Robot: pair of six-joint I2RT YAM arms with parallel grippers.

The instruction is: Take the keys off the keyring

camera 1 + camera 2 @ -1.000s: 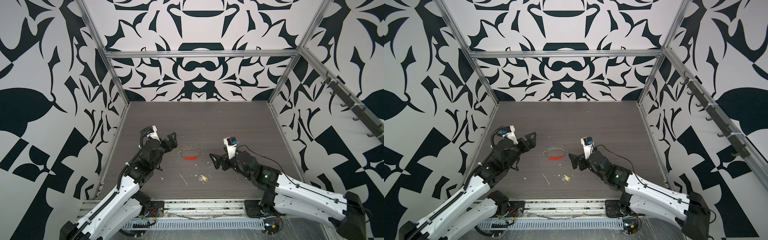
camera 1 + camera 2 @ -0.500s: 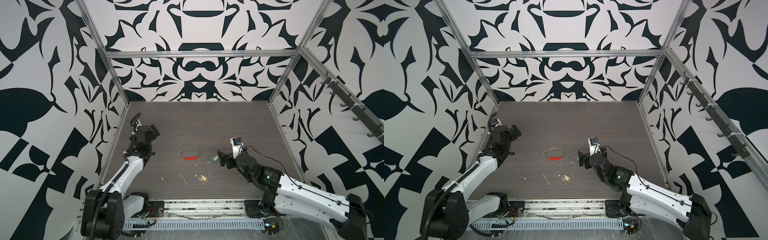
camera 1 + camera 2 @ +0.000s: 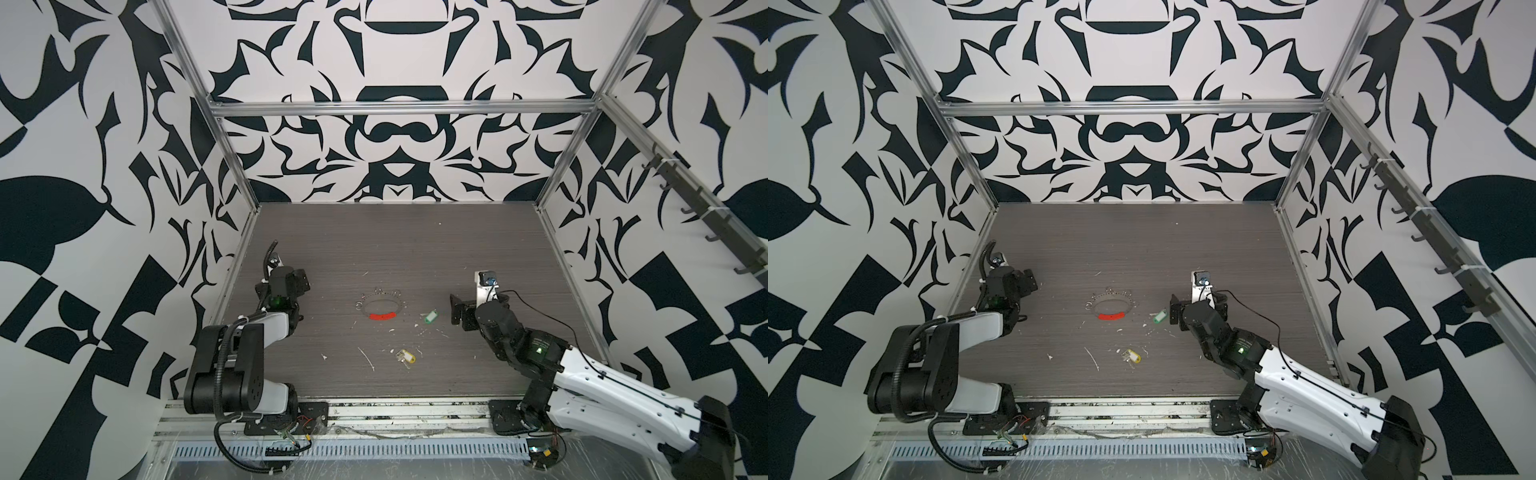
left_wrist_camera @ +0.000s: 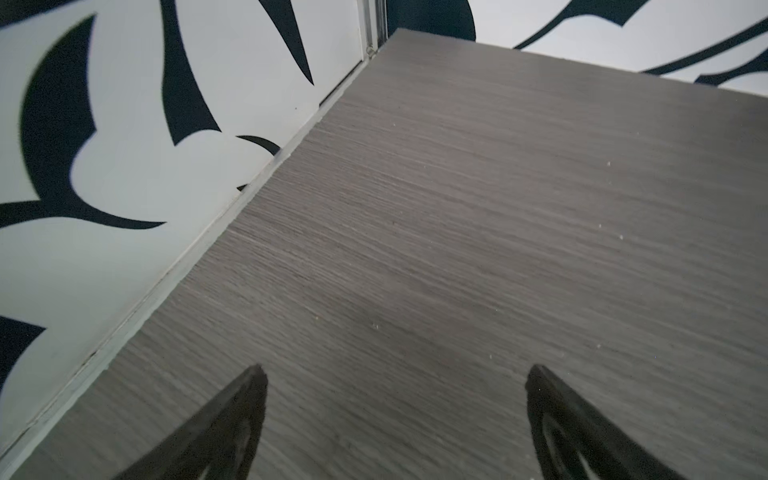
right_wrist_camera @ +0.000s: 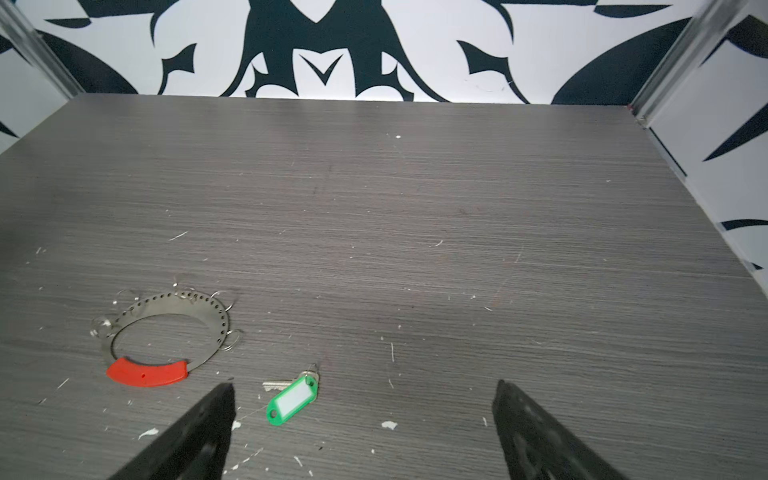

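While the green-tagged key (image 5: 293,397) and yellow-tagged key (image 3: 406,356) lie apart from the keyring (image 5: 146,372), left gripper (image 4: 397,370) and right gripper (image 5: 363,384) gape wide, both empty.

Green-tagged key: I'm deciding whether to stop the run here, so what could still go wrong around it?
1. The open right gripper is well above and to the right of the green-tagged key; a careless move back down could sweep it against the keyring.
2. The yellow-tagged key lies loose nearer the table's front; an arm passing low there might push it toward the edge.
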